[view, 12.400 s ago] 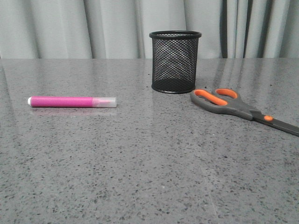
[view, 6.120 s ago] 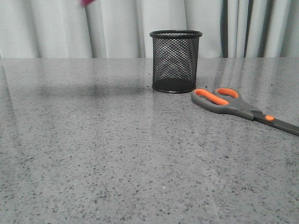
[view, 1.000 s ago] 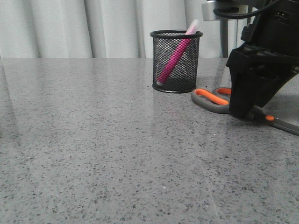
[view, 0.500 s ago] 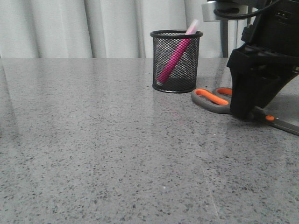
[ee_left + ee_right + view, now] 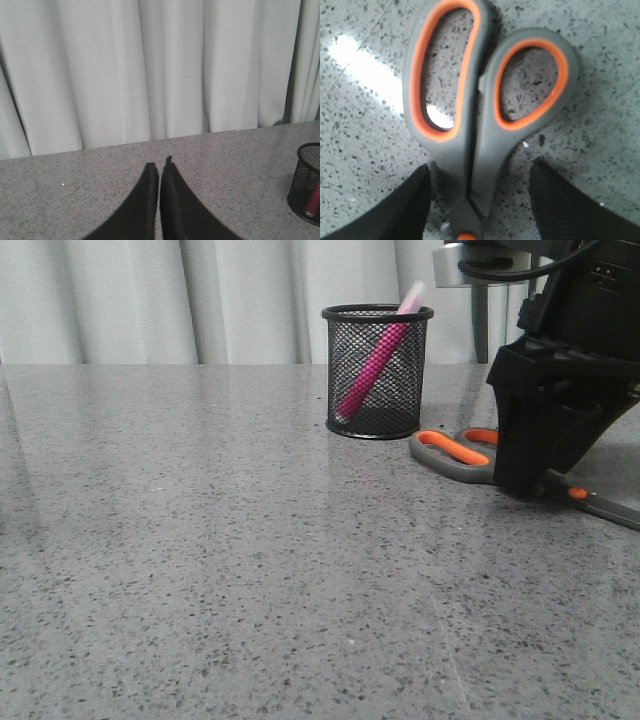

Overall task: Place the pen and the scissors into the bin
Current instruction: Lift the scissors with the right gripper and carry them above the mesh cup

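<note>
Right gripper over the scissors, pen in the bin

Front: one pen leans in one bin; one pair of scissors flat on table. Left wrist: left gripper clenched, empty. Right wrist: right gripper spread wide, straddling scissors' neck. No writing visible.

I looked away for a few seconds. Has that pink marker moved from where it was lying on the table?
Yes. The pink marker now stands tilted inside the black mesh cup, to the right of where it lay on the table.
</note>
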